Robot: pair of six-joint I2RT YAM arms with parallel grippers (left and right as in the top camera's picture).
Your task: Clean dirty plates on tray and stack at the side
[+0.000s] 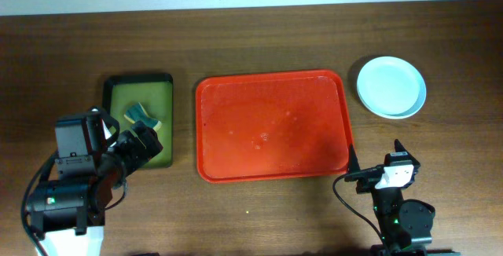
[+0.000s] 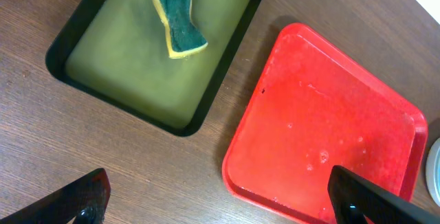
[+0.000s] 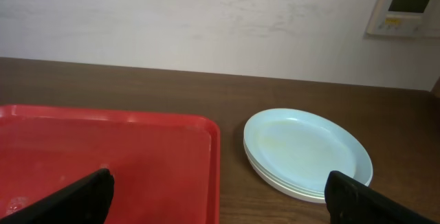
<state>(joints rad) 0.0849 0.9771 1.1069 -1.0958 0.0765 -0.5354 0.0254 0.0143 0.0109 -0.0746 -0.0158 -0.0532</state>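
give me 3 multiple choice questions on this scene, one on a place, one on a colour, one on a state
1. Where is the stack of plates relative to the red tray?
A on it
B beside it, to its right
C under it

2. What colours is the sponge?
A green and yellow
B pink and white
C all black

3. What state is the right hand in?
A open and empty
B shut on a plate
C shut on the sponge

Answers:
1 B: the overhead view shows the stack past the tray's right rim.
2 A: the left wrist view shows a green face over a yellow layer.
3 A: it stands wide with nothing in it.
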